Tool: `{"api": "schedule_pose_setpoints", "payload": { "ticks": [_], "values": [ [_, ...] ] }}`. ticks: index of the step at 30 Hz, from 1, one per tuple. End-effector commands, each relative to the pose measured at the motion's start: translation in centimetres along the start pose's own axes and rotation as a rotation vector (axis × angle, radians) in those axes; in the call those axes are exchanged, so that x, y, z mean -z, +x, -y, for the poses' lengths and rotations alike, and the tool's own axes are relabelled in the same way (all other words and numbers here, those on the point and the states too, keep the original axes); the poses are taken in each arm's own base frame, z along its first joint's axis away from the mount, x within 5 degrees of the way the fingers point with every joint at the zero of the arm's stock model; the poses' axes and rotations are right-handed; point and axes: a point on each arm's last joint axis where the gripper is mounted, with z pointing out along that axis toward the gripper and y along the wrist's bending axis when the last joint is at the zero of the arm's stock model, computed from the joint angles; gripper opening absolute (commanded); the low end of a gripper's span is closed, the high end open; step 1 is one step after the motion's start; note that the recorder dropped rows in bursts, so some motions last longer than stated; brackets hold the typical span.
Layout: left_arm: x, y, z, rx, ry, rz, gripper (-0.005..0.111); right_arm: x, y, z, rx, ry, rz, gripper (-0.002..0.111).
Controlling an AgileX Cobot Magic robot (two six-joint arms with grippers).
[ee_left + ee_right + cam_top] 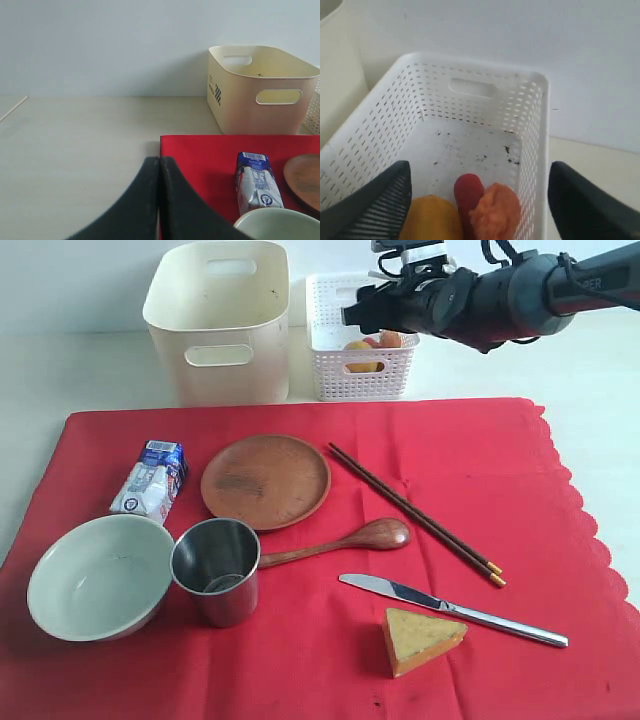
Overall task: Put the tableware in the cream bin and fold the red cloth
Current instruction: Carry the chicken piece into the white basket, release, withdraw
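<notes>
Over the white lattice basket [470,90], the right end effector [480,197] hung released.
The left end effector [159,200] sat clenched at the red cloth [200,160] edge.

The red cloth [450,470] was matt woven fabric. On it, the plate [265,481] and spoon [340,542] were wood, the plate dull and grainy, the spoon faintly glossy. The cup [216,570] was brushed steel and the knife [455,610] polished metal. The bowl [100,575] looked smooth and glazed. On the far side, the cream bin [217,325] was smooth satin plastic and the basket [360,350] white perforated plastic. The milk carton [152,478] was glossy printed card.
</notes>
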Motion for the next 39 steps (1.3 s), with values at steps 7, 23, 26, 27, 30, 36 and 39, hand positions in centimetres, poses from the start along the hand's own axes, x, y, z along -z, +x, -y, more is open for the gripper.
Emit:
{"api": "schedule_pose_setpoints", "payload": {
  "ticks": [7, 23, 26, 27, 30, 36, 39],
  "values": [
    [0.1, -0.1, 0.0, 0.001, 0.004, 0.012, 0.001, 2.7, -3.2, -0.6, 0.056, -0.098, -0.058, 0.070],
    [0.1, -0.1, 0.0, 0.001, 0.004, 0.012, 0.001, 10.9, -7.7, -1.3, 0.254, -0.274, -0.313, 0.059],
    [0.1, -0.1, 0.0, 0.001, 0.004, 0.012, 0.001, 12.7, -8.1, -1.0, 0.275, -0.275, -0.400, 0.059],
    [0.1, -0.1, 0.0, 0.001, 0.004, 0.012, 0.001, 13.4, -8.3, -0.9, 0.279, -0.275, -0.426, 0.059],
    [0.1, -0.1, 0.0, 0.001, 0.004, 0.012, 0.001, 15.6, -8.9, -0.8, 0.284, -0.292, -0.483, 0.054],
    [0.1, -0.1, 0.0, 0.001, 0.004, 0.012, 0.001, 20.2, -9.8, -1.1, 0.227, -0.350, -0.507, 0.022],
    [0.1, -0.1, 0.0, 0.001, 0.004, 0.012, 0.001, 22.4, -9.5, -1.1, 0.202, -0.368, -0.500, 0.009]
  ]
}}
